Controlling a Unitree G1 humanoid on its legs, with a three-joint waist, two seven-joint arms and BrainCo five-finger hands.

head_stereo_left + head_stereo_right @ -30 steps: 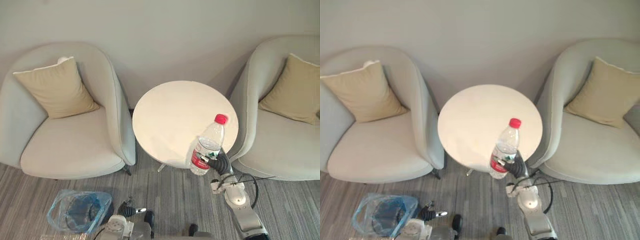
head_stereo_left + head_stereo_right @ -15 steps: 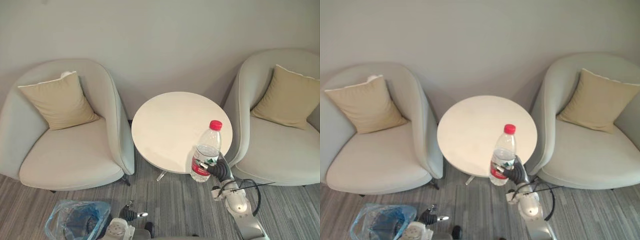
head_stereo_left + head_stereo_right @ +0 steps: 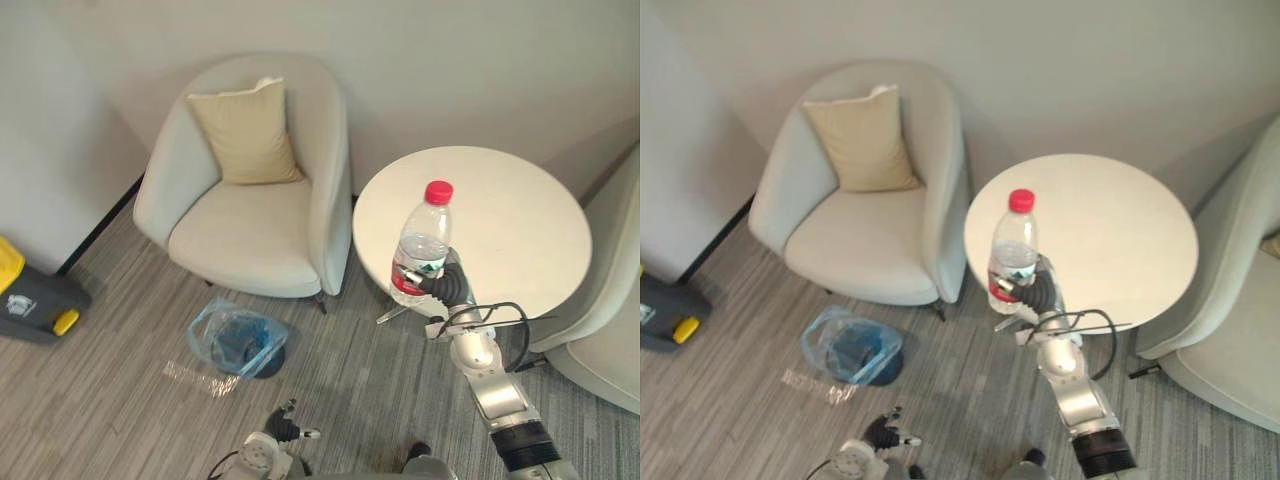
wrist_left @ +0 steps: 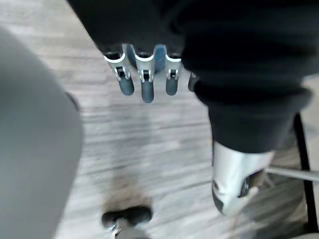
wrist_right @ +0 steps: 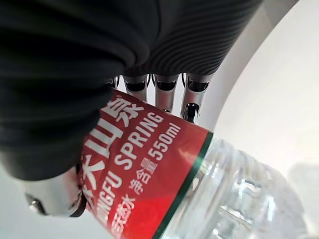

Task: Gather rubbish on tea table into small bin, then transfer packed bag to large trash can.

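— So, where is the bottle (image 3: pixel 423 240) right now?
— Upright in the right robot hand (image 3: pixel 449 289). The fingers (image 5: pixel 165 92) curl round the back of its red label (image 5: pixel 144 164) and the thumb comes in from the other side, so the grip is closed on the lower half. The pink cap (image 3: pixel 438 192) is on.
— Is it standing on the surface (image 3: pixel 520 215)?
— No. It is at the round white top's 8 o'clock rim, and its base is held up clear of the top.
— And the other arm?
— The left robot hand (image 4: pixel 145 74) is down low over the grey floor (image 3: pixel 120 400), fingers hanging loose and fairly straight, nothing in them.
— Where's the small bin (image 3: pixel 238 342)?
— On the floor, at about 8 o'clock from the surface and well apart from the bottle. It is lined with a blue bag (image 3: pixel 205 330) whose mouth gapes open. What lies inside is too dark to make out.
— The big one?
— The large trash can (image 3: pixel 35 298), grey with yellow parts, is out at 9 o'clock from the small bin, near the left wall.
— Furniture?
— A pale armchair (image 3: pixel 250 225) with a tan cushion (image 3: pixel 245 135) stands at the surface's 9 o'clock, just beside it. A second armchair (image 3: pixel 610 340) stands at its 4 o'clock.
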